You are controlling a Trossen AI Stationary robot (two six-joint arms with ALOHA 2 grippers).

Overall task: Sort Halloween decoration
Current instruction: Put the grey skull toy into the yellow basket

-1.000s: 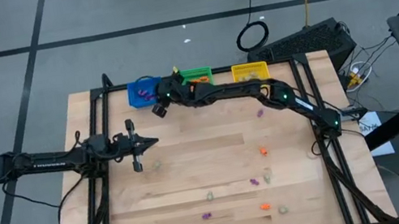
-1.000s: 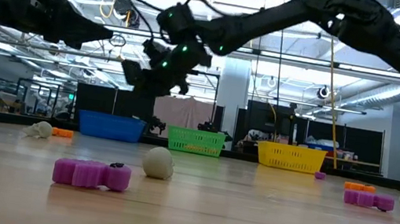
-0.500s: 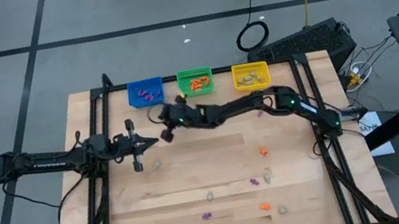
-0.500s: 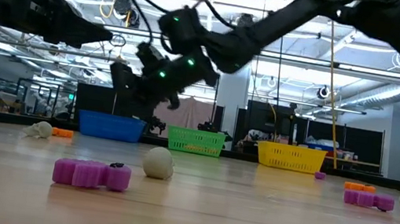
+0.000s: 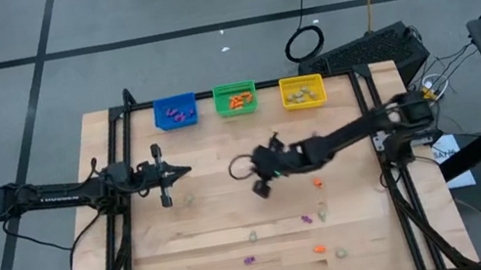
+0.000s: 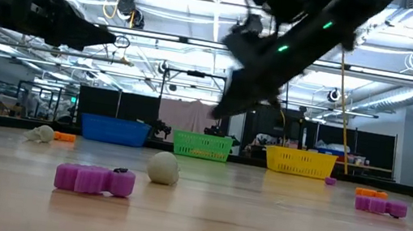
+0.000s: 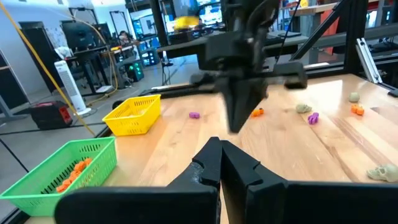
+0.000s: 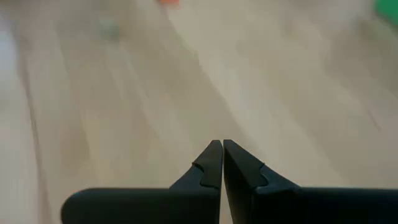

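On my right gripper [image 8: 222, 163] the fingers [image 8: 211, 163] are pressed together with nothing between them, and it hangs above the bare middle of the worktop [image 5: 216, 224]. The right arm [image 5: 340, 137] reaches in low from the right edge toward the centre. On my left gripper [image 7: 221, 163] the fingers are closed and empty as well; that arm [image 5: 62, 193] lies stretched across the left side of the worktop, its tip pointing toward the centre, well apart from the right gripper.

The decorations are split between the bins and the worktop. Along the far edge sit a blue bin [image 5: 175, 113] with purple pieces, a green bin [image 5: 235, 99] with orange pieces and a yellow bin [image 5: 302, 91] with pale pieces. Loose ones lie mostly on the near right part of the worktop: an orange piece [image 5: 316, 182] just right of the right gripper, a purple piece [image 5: 306, 217] and a pale piece [image 5: 321, 208] nearer, another purple piece [image 5: 250, 261], another orange piece [image 5: 319, 249] and a pale one [image 5: 341, 253] by the near edge. In the low view a purple piece [image 6: 94, 179] and a pale skull [image 6: 163, 167] lie closest.
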